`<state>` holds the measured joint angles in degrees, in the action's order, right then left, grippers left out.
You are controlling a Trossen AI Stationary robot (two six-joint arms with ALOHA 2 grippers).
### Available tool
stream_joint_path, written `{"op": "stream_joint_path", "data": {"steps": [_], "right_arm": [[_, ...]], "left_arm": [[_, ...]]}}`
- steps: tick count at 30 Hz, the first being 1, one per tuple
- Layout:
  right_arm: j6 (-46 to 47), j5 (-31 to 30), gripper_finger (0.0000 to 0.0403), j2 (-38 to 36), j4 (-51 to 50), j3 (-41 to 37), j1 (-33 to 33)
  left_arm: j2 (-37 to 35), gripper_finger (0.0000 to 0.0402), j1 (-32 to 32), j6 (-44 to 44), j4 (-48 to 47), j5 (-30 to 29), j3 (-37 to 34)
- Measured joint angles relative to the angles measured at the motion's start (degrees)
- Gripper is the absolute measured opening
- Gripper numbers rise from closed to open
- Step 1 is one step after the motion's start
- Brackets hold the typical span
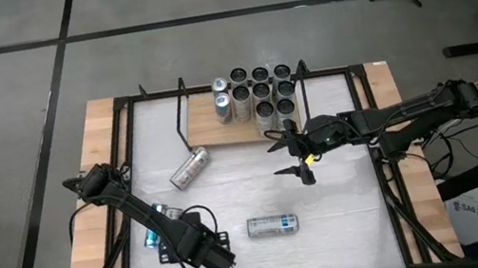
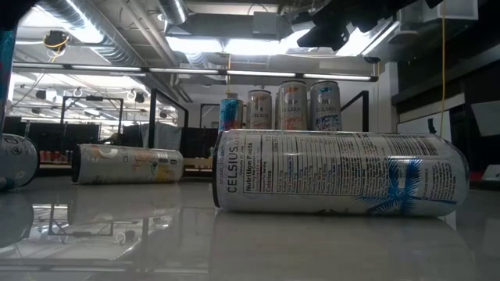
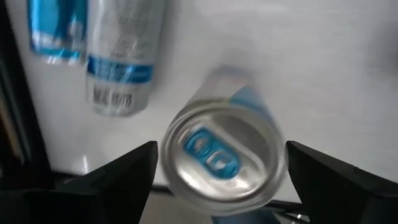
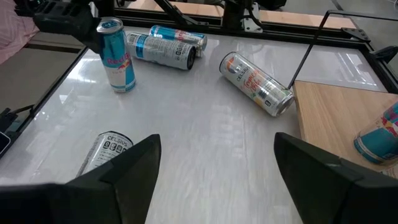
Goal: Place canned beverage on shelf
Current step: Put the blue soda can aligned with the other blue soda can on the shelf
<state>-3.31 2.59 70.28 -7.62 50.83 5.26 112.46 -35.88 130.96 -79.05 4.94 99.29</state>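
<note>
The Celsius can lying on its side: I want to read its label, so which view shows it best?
The low view: the Celsius can fills the foreground, its nutrition panel legible. The high view shows it small on the table. The right wrist view catches only one end. The left wrist view does not show it clearly.

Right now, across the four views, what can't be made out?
High view: left arm covers most of the upright blue can.
Low view: lying Celsius can hides the shelf board.
Left wrist view: blur leaves that can's label unreadable.
Right wrist view: edge cuts off the shelf cans.
</note>
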Motion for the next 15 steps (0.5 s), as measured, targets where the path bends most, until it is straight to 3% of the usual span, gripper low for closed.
{"op": "stream_joint_path", "data": {"steps": [4, 15], "right_arm": [[0.0, 0.0, 0.0303, 0.0, 0.0, 0.0, 0.0], [0.0, 0.0, 0.0303, 0.0, 0.0, 0.0, -0.01]], "left_arm": [[0.0, 0.0341, -0.02, 4.06, 0.01, 3.0, 0.0], [0.46, 0.0341, 0.71, 6.71, 0.03, 1.09, -0.01]]}}
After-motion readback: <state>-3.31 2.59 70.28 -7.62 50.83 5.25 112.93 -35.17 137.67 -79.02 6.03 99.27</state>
